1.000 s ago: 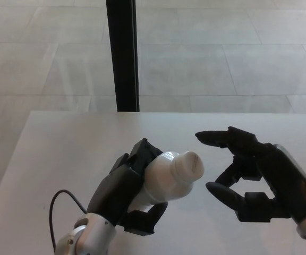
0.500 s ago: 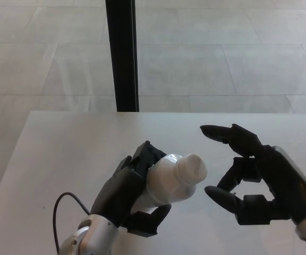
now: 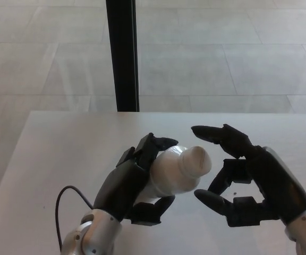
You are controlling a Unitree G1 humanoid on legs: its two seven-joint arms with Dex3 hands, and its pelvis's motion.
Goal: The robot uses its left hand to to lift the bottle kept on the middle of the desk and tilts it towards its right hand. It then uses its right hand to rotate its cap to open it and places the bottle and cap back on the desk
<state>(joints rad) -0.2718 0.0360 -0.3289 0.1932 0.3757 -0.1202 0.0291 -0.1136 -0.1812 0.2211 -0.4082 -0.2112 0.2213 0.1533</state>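
A white bottle point(image 3: 171, 172) is held above the desk point(image 3: 62, 143), tilted so its white cap point(image 3: 197, 161) points to the right. My left hand point(image 3: 134, 183) is shut on the bottle's body from the left and below. My right hand point(image 3: 243, 178) is open just right of the cap. Its upper finger point(image 3: 214, 134) reaches over the cap and its lower finger point(image 3: 211, 199) sits below it. Neither finger visibly touches the cap.
A black vertical post point(image 3: 122, 53) stands beyond the desk's far edge, over a grey tiled floor. A black cable point(image 3: 62, 204) loops by my left wrist. The desk's left edge runs diagonally at the lower left.
My left hand has carried the bottle slightly to the right. My right hand has moved left, bringing its fingers closer around the cap.
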